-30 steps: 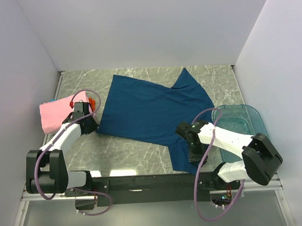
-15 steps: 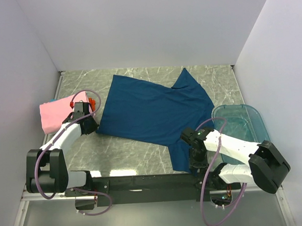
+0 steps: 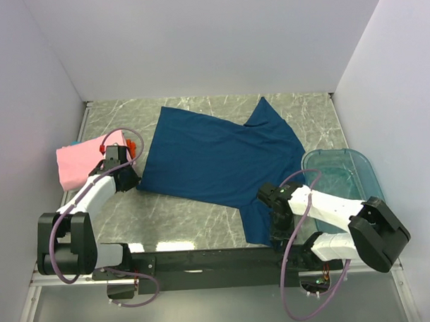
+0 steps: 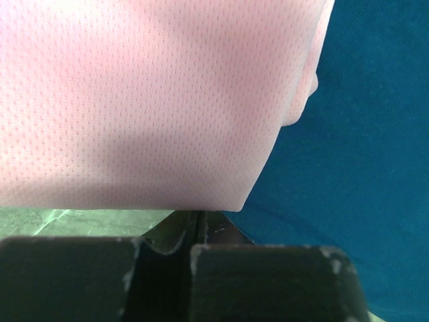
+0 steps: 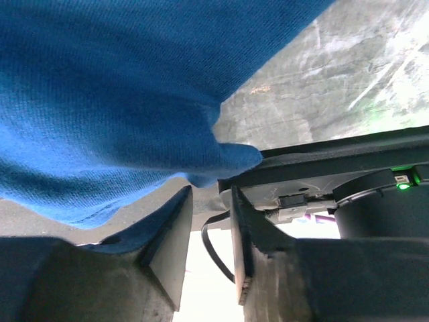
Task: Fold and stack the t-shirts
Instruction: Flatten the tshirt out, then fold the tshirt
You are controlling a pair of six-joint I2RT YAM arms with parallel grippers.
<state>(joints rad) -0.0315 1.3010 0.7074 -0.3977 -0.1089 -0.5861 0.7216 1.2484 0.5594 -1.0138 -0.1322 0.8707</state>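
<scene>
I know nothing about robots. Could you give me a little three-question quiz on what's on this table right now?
1. True or false: the navy t-shirt is folded into a neat square.
2. What stands at the right edge of the table? A. a wooden bowl B. a teal tub C. a cardboard box
3. Which arm's tool is at the navy t-shirt's near hem?
Key: 1. False, it lies spread out. 2. B. 3. The right tool, its jaws apart.
</scene>
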